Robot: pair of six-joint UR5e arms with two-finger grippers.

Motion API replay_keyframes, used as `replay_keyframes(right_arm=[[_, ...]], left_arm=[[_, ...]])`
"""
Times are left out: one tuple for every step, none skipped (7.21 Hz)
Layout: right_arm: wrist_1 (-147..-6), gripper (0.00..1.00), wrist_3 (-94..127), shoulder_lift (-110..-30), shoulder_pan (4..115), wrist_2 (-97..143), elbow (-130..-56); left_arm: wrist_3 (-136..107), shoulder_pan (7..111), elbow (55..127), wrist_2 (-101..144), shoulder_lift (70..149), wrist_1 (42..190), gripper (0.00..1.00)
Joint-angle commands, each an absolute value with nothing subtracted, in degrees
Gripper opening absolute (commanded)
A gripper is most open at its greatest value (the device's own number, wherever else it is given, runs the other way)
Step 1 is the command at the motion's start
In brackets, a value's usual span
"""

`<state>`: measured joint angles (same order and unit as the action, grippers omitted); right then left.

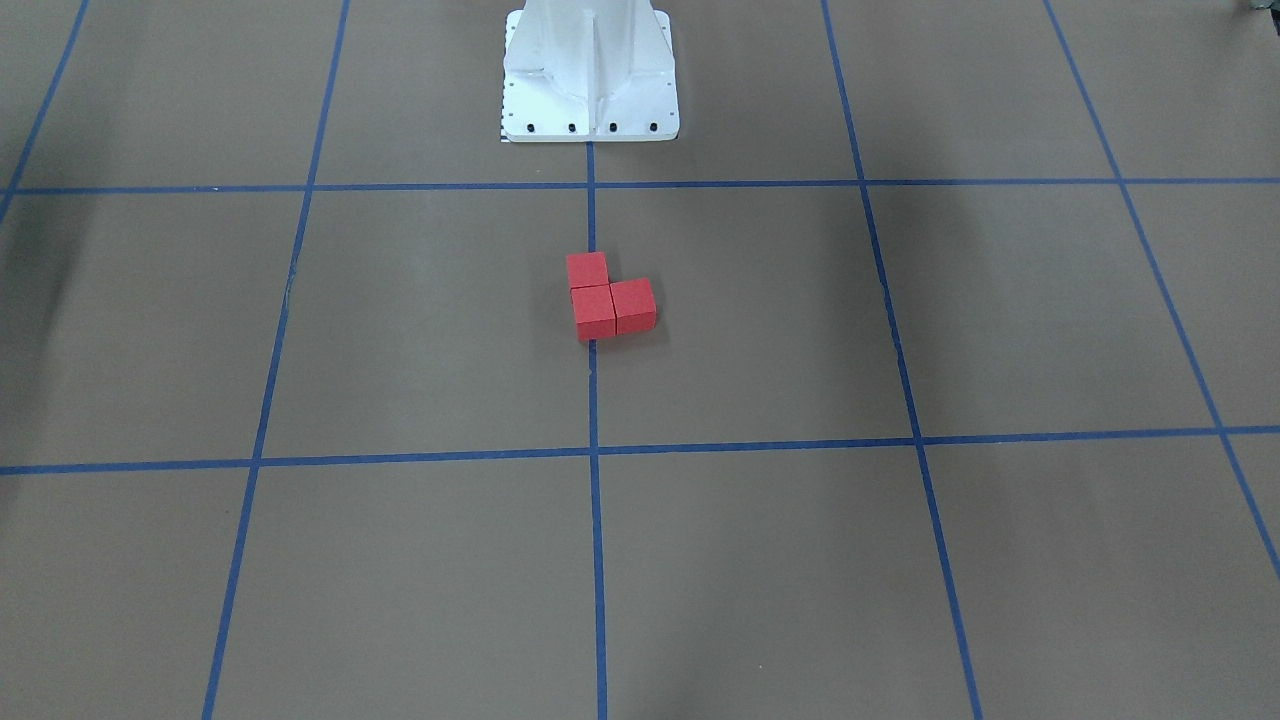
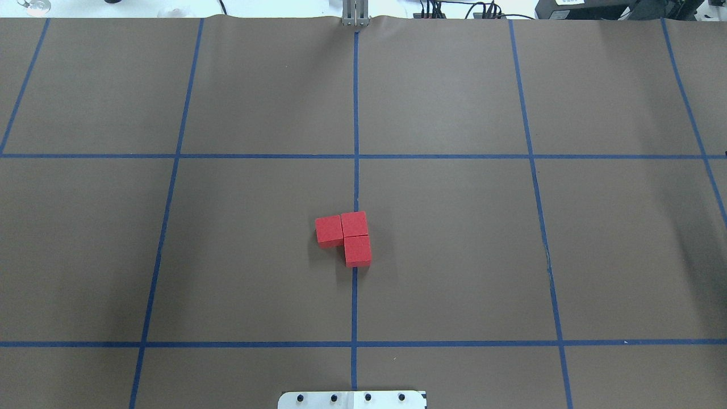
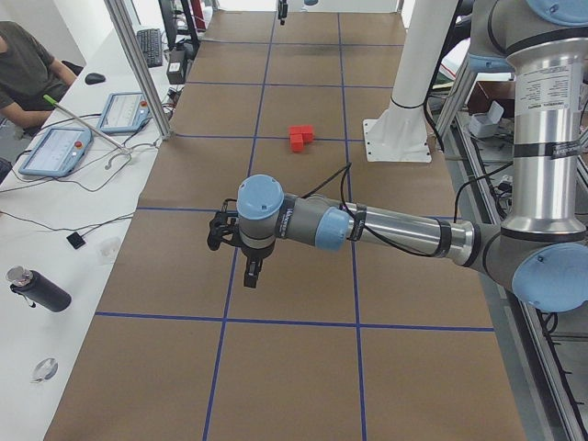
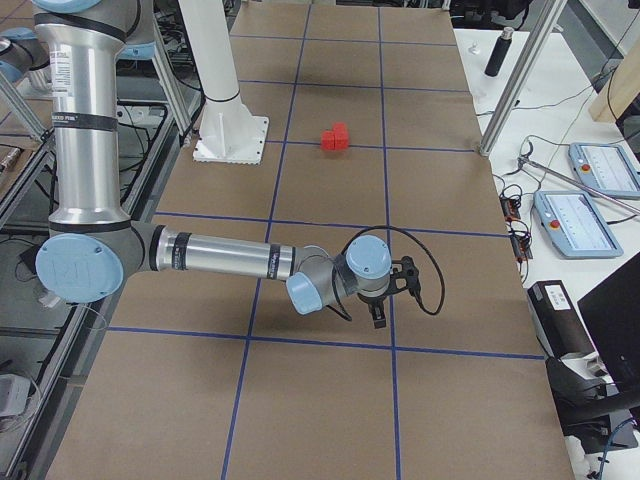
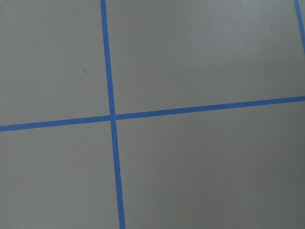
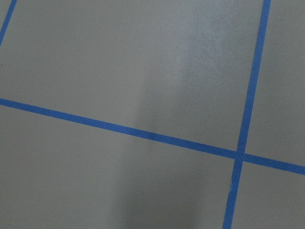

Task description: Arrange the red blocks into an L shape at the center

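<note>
Three red blocks (image 2: 344, 237) sit touching in an L on the brown table, on the centre grid line. They also show in the front view (image 1: 608, 296), the left side view (image 3: 299, 138) and the right side view (image 4: 335, 137). My left gripper (image 3: 253, 272) shows only in the left side view, near that end of the table and far from the blocks; it is open. My right gripper (image 4: 376, 314) shows in both side views, near the other end; it is open too. The wrist views show only table and tape lines.
The white robot base (image 1: 590, 75) stands at the table's edge behind the blocks. Blue tape lines (image 2: 355, 113) form the grid. Side benches hold tablets (image 3: 55, 150), a bottle (image 3: 35, 288) and cables. A person (image 3: 23, 64) sits at the left bench.
</note>
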<state>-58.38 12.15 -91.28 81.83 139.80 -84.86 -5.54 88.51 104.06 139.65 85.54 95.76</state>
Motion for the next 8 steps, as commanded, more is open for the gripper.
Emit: replay_keyframes(right_arm=[[-58.45, 1.00, 12.13, -91.23, 81.83, 139.75, -84.90], [-58.45, 1.00, 12.13, -91.23, 81.83, 139.57, -84.90], [-58.45, 1.00, 12.22, -91.14, 81.83, 139.48, -84.90], [-58.45, 1.00, 12.22, -91.14, 81.65, 139.40, -84.82], [-58.45, 1.00, 12.22, -91.06, 81.39, 139.48, -84.81], [-58.45, 1.00, 12.22, -91.05, 81.39, 139.57, -84.90], [-58.45, 1.00, 12.22, -91.23, 81.39, 139.57, -84.82], [-58.53, 1.00, 12.22, -91.23, 81.30, 139.57, -84.73]], left_arm=[[-5.54, 88.51, 104.24, 139.66, 85.52, 95.98, 1.00], [-5.54, 88.51, 104.15, 139.57, 85.60, 95.98, 1.00], [-5.62, 88.42, 104.15, 139.57, 85.61, 95.98, 1.00], [-5.62, 88.42, 104.06, 139.57, 85.87, 95.98, 1.00], [-5.71, 88.42, 103.54, 139.48, 86.83, 95.80, 1.00], [-5.63, 88.33, 103.27, 139.31, 87.01, 95.89, 1.00], [-5.45, 88.33, 102.31, 139.22, 87.10, 95.89, 1.00], [-5.71, 88.33, 102.83, 139.39, 87.10, 95.89, 1.00]])
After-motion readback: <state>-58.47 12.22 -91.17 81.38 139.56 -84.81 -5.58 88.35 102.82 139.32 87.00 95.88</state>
